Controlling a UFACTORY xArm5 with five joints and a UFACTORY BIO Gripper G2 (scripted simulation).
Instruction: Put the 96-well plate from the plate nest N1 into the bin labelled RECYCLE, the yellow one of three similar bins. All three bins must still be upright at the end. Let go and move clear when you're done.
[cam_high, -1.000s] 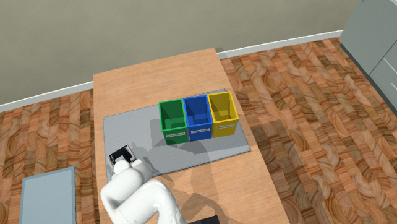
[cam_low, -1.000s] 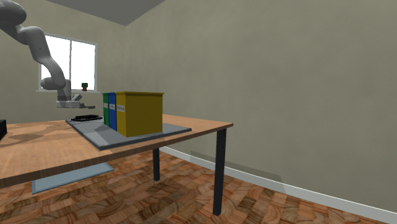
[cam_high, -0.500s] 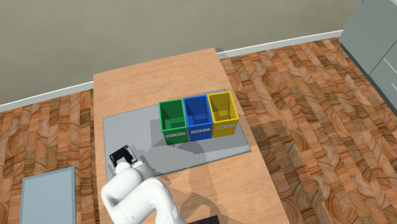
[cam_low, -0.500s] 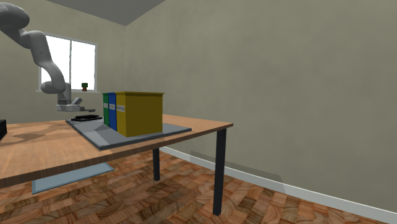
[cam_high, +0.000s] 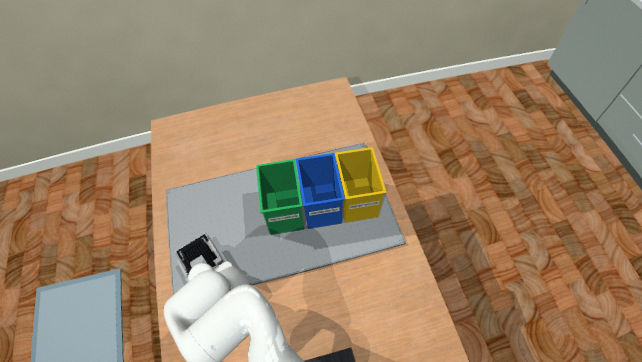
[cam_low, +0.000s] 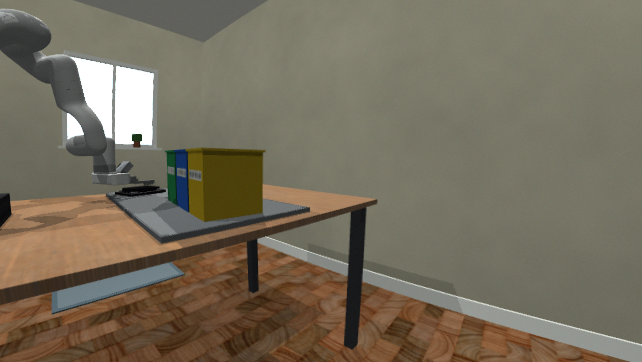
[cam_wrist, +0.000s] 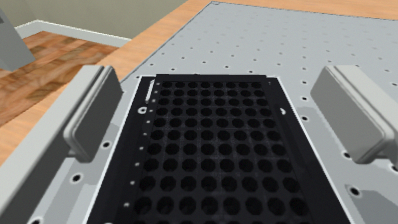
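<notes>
The black 96-well plate (cam_high: 196, 249) (cam_low: 140, 190) (cam_wrist: 210, 142) lies flat, low on the grey board's far left part; its nest is hard to tell apart from it. My gripper (cam_low: 141, 181) (cam_wrist: 225, 115) is open and empty, a little above the plate, with one finger out to each side and a gap between each finger and the plate. The yellow bin (cam_high: 363, 210) (cam_low: 232, 185) stands upright at the right end of the row of bins. Its inside looks empty in the top view.
The blue bin (cam_high: 325, 220) (cam_low: 182, 194) and the green bin (cam_high: 286, 227) (cam_low: 171, 187) stand upright close beside the yellow one. They stand on the grey perforated board (cam_high: 220, 200) (cam_low: 150, 220) (cam_wrist: 250, 37). A black object (cam_high: 332, 356) shows at the table's near side.
</notes>
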